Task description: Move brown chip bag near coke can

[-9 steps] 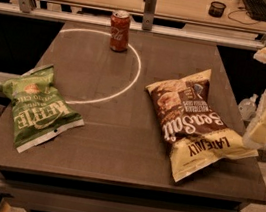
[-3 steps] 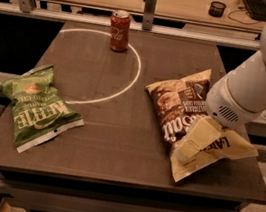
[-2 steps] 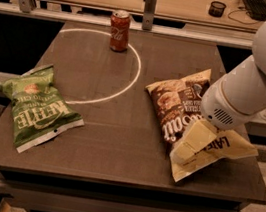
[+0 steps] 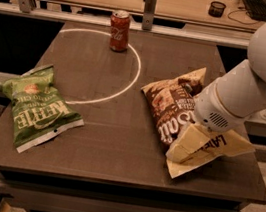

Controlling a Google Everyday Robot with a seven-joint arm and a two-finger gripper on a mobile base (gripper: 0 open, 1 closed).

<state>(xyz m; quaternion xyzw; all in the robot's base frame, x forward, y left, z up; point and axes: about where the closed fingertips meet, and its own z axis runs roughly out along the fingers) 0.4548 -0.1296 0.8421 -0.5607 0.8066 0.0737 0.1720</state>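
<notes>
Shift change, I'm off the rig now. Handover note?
Gripper: low at the near yellow end of the brown bag, right side of the table. Grasp not confirmed.
Coke can: upright near the far edge.
Brown bag: lying flat, well apart from the can.
Green bag: near left, not involved.
Done: approach only.
Left: secure the brown bag, carry it beside the can, release.

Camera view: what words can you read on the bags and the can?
"KETTLE": green chip bag.
"Salt": brown chip bag, partly under the gripper.
Black letters on its yellow end: too unclear to read.
Coke can: white script, too blurred to read.
</notes>
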